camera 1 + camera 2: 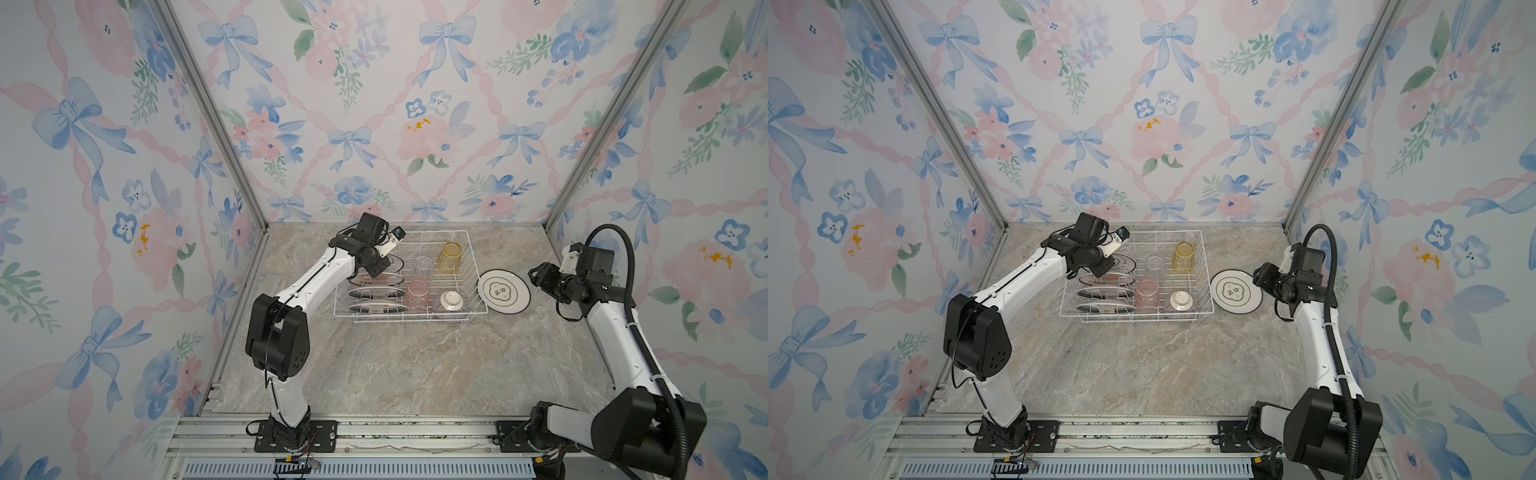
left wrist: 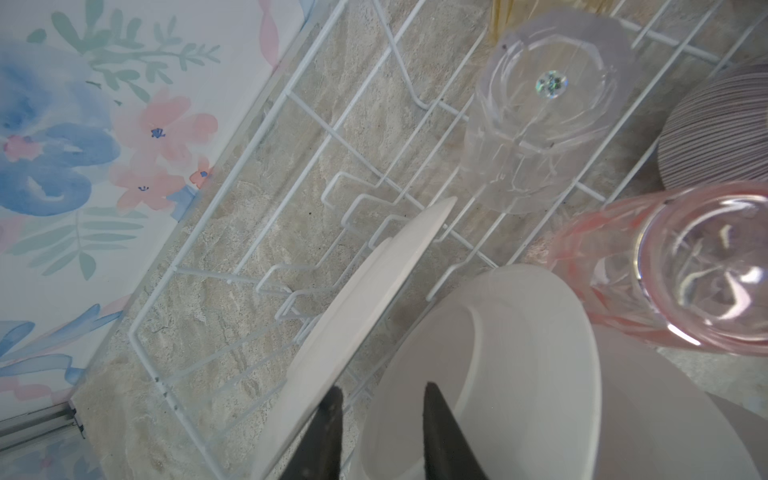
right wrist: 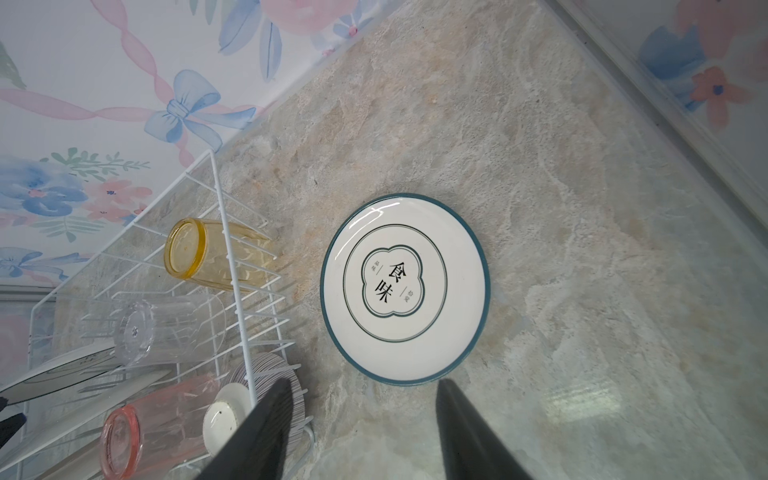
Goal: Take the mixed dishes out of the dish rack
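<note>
The white wire dish rack (image 1: 432, 231) (image 1: 1167, 231) holds several plates (image 1: 377, 293) (image 1: 1105, 308) upright on its left. It also holds a pink tumbler (image 1: 417, 293), a clear tumbler (image 1: 422, 266), a yellow tumbler (image 1: 450, 257) and a striped bowl (image 1: 451, 303), all upside down. My left gripper (image 2: 382, 388) is down among the plates. Its jaws are open, astride the rim of one white plate (image 2: 519, 353), with another plate (image 2: 374, 282) against the outer finger. My right gripper (image 3: 361, 382) (image 1: 536, 276) hangs open and empty beside a plate (image 3: 405, 286) (image 1: 503, 291) lying flat on the table.
The rack sits at the back of the marble tabletop (image 1: 415, 365), near the rear wall. The flat plate lies just right of the rack's side wall (image 3: 232, 266). Floral walls with metal corner posts (image 1: 216, 124) close in both sides.
</note>
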Controlling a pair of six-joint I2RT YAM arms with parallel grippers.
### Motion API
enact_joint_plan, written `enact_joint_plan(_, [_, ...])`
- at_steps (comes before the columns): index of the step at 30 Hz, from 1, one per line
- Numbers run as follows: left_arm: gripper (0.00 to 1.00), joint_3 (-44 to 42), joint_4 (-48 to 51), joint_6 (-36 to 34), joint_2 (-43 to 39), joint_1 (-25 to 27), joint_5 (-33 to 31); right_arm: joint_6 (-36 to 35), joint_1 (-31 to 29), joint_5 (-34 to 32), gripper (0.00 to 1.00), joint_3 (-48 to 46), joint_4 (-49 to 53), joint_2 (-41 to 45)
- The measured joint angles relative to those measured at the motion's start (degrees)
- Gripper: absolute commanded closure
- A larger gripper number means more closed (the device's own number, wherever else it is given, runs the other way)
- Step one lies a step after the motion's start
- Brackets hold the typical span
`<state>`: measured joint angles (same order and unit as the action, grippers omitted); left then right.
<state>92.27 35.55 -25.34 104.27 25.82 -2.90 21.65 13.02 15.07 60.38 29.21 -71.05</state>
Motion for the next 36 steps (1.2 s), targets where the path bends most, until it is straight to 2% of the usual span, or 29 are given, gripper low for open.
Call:
enact_joint_plan(11, [0.71, -0.5, 0.4, -0.2, -4.4, 0.4, 1.4, 0.7, 0.0, 1.2, 0.42, 0.0, -1.5, 0.0])
enact_joint_plan(19, [0.68, -2.3, 0.4, -0.6, -6.9, 2.0, 1.0, 1.5, -0.4, 2.2, 0.42, 0.0, -2.4, 0.0])
enact_joint_plan(26, [0.71, -3.2, 0.7, -2.6, -6.6, 2.5, -2.4, 1.5, -0.5, 2.3, 0.41, 0.0, -2.4, 0.0])
enact_joint_plan(36, [0.73, -1.3, 0.4, -7.8, -1.3, 2.5, -7.4, 1.5, -0.5, 2.5, 0.42, -0.1, -2.7, 0.0])
